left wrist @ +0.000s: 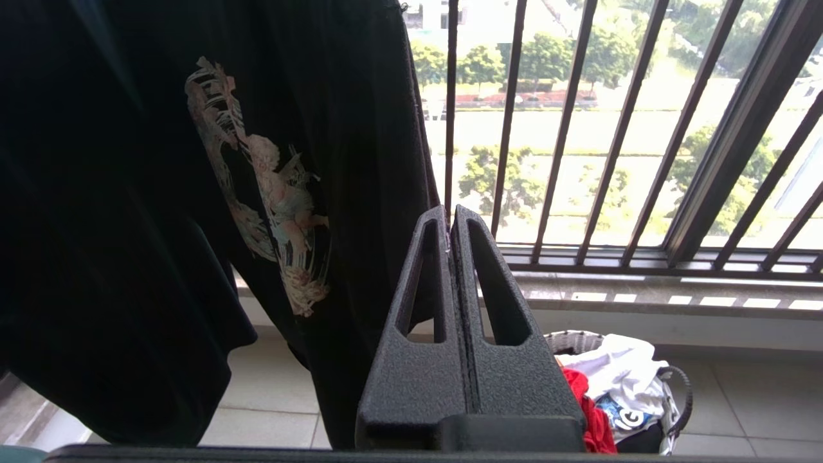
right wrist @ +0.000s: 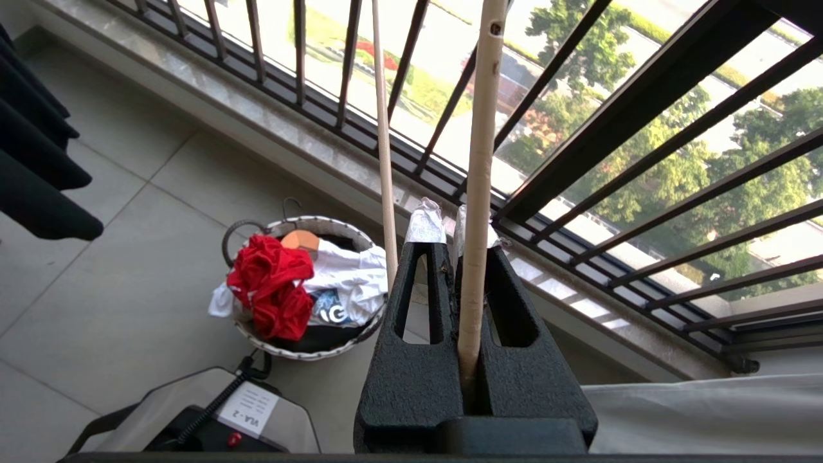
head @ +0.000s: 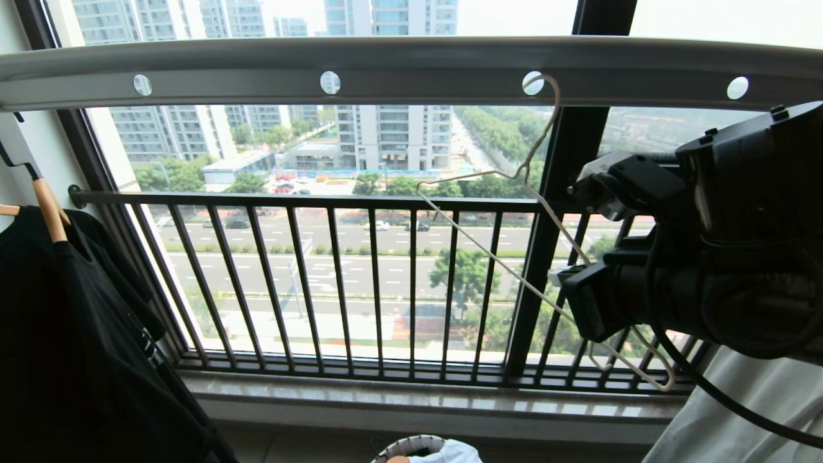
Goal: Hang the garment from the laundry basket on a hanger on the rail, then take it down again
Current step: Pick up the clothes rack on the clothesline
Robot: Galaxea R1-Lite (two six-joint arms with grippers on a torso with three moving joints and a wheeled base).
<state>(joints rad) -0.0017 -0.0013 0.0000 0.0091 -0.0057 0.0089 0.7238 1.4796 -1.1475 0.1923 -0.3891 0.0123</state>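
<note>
Both fingers of the right gripper (right wrist: 458,241) are pressing together on one cream arm of the hanger (head: 495,251), which is running straight up between them in the right wrist view and passing on beyond the taped fingertips (right wrist: 425,224). In the head view the gripper is sitting at the right, holding the hanger low on its frame. From there the frame's long axis is slanting up and to the left, and the twisted neck is rising to the curved hook, which is sitting in one of the round holes of the rail (head: 411,71). The rail is running level across the top of the view, in front of the dark window railing (head: 308,202).

Below, on the tiled floor by the sill, the laundry basket (right wrist: 260,334) is holding the garment (right wrist: 273,283), crumpled on top beside white clothes (right wrist: 350,276).

The left gripper (left wrist: 450,222) is hanging low with its fingers fully together and nothing between them, just beside a black shirt (left wrist: 161,193) on a wooden hanger (head: 48,206).
</note>
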